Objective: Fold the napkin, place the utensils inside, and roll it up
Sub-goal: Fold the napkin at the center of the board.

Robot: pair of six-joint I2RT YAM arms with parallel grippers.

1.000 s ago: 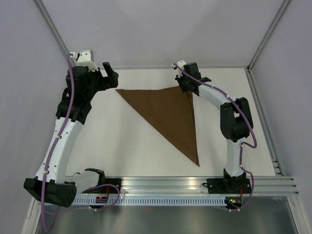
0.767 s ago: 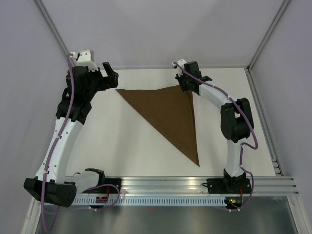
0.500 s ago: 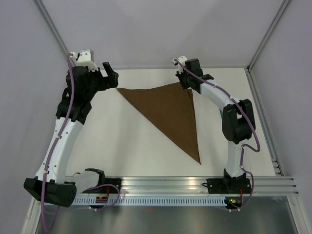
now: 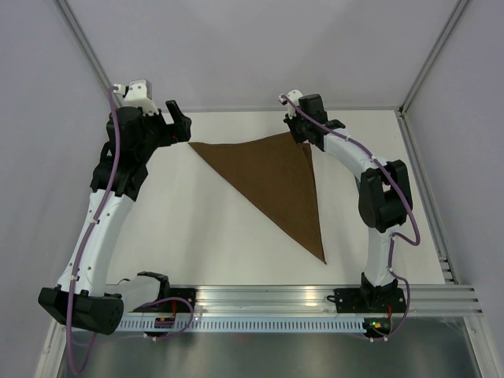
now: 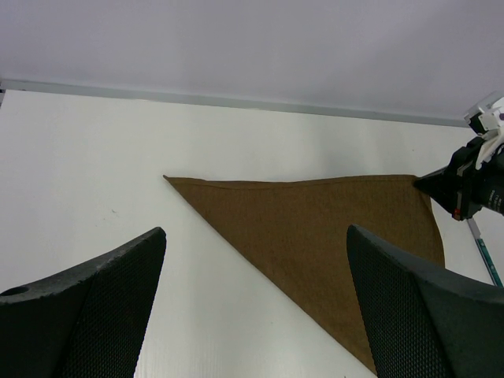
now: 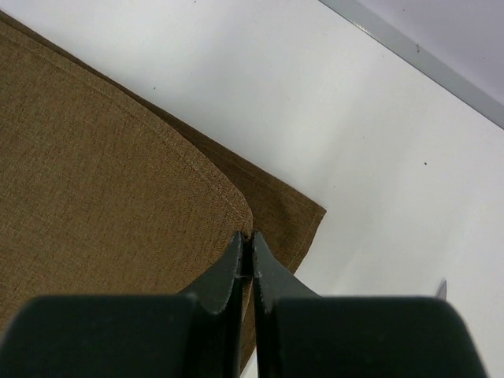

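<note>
The dark-brown napkin (image 4: pixel 279 185) lies folded into a triangle on the white table, one point toward the near edge. My right gripper (image 4: pixel 304 140) sits at its far right corner, shut on the tip of the upper layer (image 6: pixel 228 206); the lower layer's corner (image 6: pixel 303 213) shows just beyond. The left gripper (image 4: pixel 183 126) hovers open by the napkin's far left corner (image 5: pixel 169 179), nothing between its fingers (image 5: pixel 118 291). A slender knife with a teal handle (image 5: pixel 483 253) peeks out at the right edge of the left wrist view; the top view hides it under the right arm.
A raised grey rail (image 4: pixel 417 181) runs along the table's right side and a wall edge (image 5: pixel 236 101) along the back. Both arm bases sit on the metal rail (image 4: pixel 268 299) at the near edge. White table (image 4: pixel 189 228) lies left of the napkin.
The right gripper has risen a little with the napkin corner in it, drawing the cloth taut. The left arm has not moved.
</note>
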